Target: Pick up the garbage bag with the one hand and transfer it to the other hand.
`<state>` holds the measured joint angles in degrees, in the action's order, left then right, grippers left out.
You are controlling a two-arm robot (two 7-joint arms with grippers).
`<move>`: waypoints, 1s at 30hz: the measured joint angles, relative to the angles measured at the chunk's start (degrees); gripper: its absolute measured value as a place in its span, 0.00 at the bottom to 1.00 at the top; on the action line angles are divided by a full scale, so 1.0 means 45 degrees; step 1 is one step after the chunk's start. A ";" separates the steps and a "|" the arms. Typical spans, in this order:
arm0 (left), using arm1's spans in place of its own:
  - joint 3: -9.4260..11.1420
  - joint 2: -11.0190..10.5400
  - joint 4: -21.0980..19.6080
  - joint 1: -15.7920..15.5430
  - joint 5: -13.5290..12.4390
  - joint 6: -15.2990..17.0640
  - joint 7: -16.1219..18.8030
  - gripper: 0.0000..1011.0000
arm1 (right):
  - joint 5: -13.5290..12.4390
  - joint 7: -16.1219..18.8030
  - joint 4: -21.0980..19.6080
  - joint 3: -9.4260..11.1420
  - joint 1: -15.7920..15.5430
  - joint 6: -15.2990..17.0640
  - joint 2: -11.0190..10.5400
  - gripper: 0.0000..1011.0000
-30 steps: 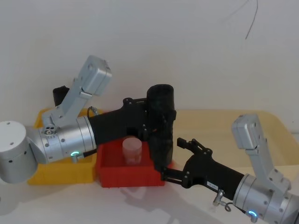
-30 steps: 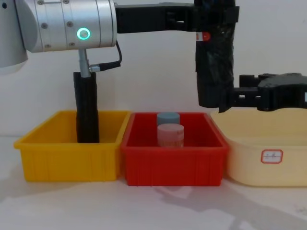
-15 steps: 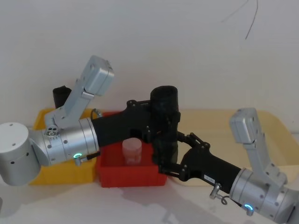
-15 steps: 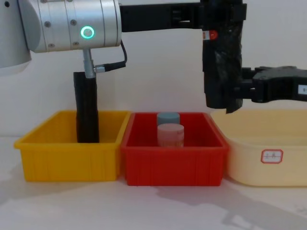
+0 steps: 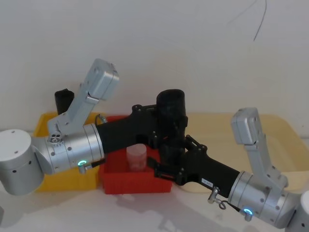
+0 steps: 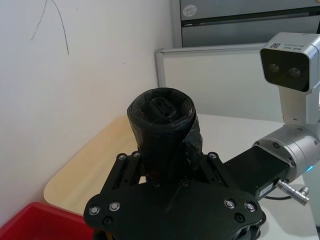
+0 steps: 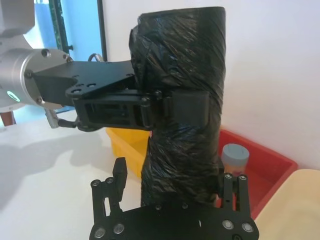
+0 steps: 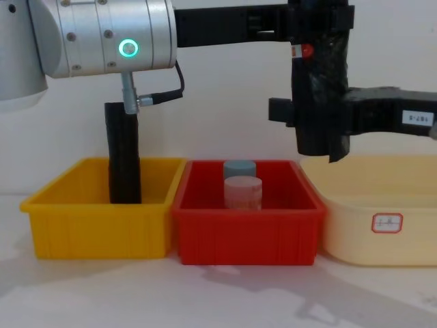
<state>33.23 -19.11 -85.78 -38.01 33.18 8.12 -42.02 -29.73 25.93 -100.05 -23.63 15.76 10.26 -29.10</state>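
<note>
Chest view. Upper right: the bag (image 8: pixel 319 82), clamped by the left gripper (image 8: pixel 319 24) and straddled by the right gripper (image 8: pixel 308 115) with fingers spread, blocks passage. Clear air separates its base from the red bin (image 8: pixel 246 236); two jars (image 8: pixel 242 193) rise there at centre. Left: a roll (image 8: pixel 124 154) stands tall in the yellow bin (image 8: pixel 95 232). Lower right: open-topped tub (image 8: pixel 355 229).

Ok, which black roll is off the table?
The crinkled garbage bag, held aloft by the left gripper, right gripper open around it; the slim roll stands in the yellow bin.
</note>
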 joint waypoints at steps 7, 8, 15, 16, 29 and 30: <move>0.0026 -0.0005 -0.0031 0.0029 0.0035 -0.0021 0.0098 0.38 | -0.0178 0.0073 0.0048 -0.0088 0.0086 0.0015 0.0097 0.99; 0.0028 -0.0005 -0.0034 0.0033 0.0040 -0.0026 0.0117 0.38 | -0.0201 0.0082 0.0056 -0.0106 0.0101 0.0018 0.0113 0.99; 0.0040 -0.0005 -0.0047 0.0041 0.0056 -0.0044 0.0160 0.38 | -0.0291 0.0120 0.0081 -0.0152 0.0151 0.0032 0.0163 0.87; 0.0042 -0.0004 -0.0050 0.0043 0.0060 -0.0046 0.0168 0.38 | -0.0296 0.0125 0.0082 -0.0157 0.0153 0.0034 0.0167 0.86; 0.0056 -0.0006 -0.0063 0.0059 0.0071 -0.0064 0.0208 0.38 | -0.0372 0.0155 0.0102 -0.0190 0.0186 0.0041 0.0205 0.64; 0.0056 -0.0006 -0.0063 0.0059 0.0072 -0.0064 0.0210 0.38 | -0.0374 0.0155 0.0103 -0.0192 0.0186 0.0042 0.0205 0.63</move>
<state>33.48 -19.13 -86.06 -37.75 33.50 7.83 -41.07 -31.42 26.62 -99.58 -24.49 16.60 10.45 -28.17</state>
